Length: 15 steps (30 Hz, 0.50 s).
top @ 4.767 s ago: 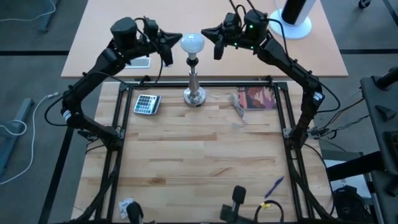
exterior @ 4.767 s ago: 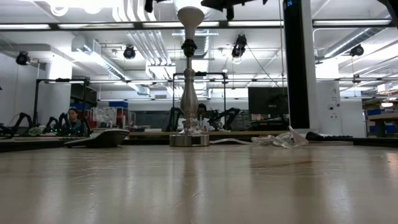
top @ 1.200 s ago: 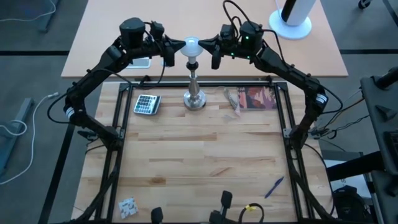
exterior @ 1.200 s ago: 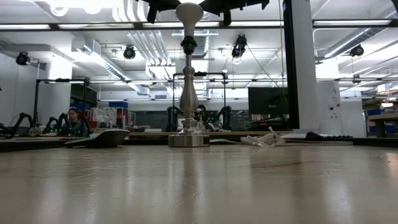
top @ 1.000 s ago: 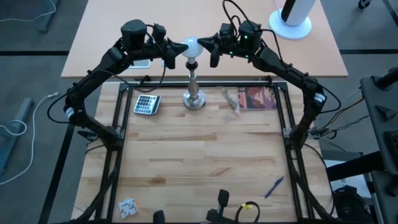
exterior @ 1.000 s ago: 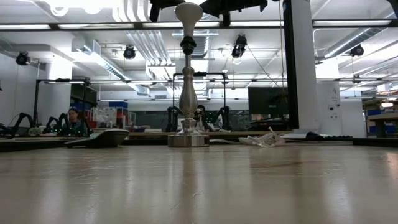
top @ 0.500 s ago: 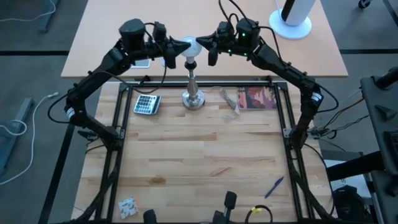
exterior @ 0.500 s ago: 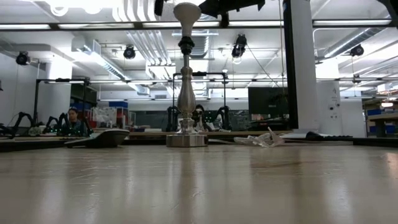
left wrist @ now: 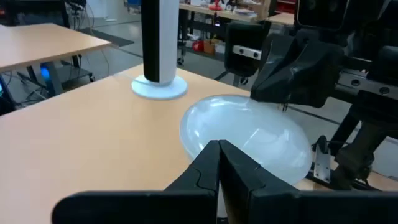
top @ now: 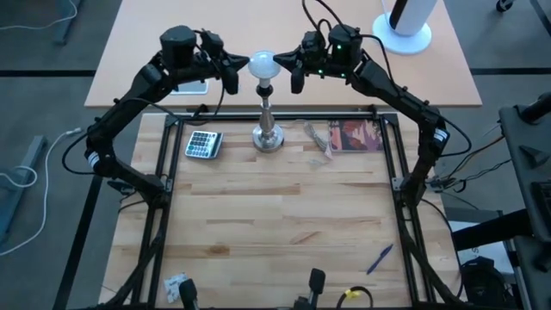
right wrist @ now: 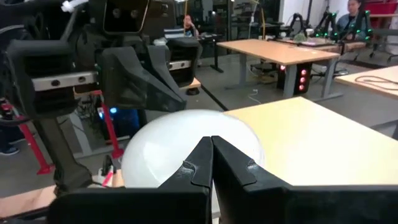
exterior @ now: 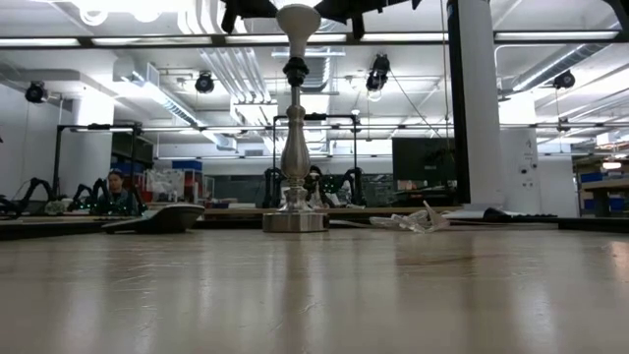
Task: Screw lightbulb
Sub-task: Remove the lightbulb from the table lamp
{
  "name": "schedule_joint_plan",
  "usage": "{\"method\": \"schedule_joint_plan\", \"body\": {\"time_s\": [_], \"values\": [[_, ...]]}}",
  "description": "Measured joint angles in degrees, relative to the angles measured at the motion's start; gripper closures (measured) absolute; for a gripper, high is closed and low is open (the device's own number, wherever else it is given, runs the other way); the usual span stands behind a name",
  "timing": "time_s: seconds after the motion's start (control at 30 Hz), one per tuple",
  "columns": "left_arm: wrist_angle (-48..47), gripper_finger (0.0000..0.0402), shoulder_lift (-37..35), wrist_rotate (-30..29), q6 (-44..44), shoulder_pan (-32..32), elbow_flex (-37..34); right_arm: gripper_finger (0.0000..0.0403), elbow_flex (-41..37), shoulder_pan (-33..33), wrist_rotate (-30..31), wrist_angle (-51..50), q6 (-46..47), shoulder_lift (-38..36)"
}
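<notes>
Left end effector (top: 240, 62) edged back, frosted pear-shaped lightbulb (top: 262, 63), silver stand (top: 269, 120)

Wooden table (top: 275, 215), calculator (top: 202, 144), silver stand (top: 269, 133), pen (top: 379, 258)

lightbulb (top: 262, 62) atop stand (top: 269, 131); left hand (top: 238, 62) just left, right hand (top: 284, 60) just right

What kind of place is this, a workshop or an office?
Most likely a robotics lab. More robot arms stand on benches across the room, track lights and ducts hang from an open ceiling, and rows of plain worktables fill the floor.
</notes>
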Motion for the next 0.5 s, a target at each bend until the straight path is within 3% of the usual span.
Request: {"method": "schedule_joint_plan", "body": {"time_s": [0.5], "values": [[-0.29, 0.0401, -0.11, 2.81, -2.02, -0.04, -1.02, 0.0403, -2.13, -0.07, -0.36, 3.16, 0.13, 2.22]]}}
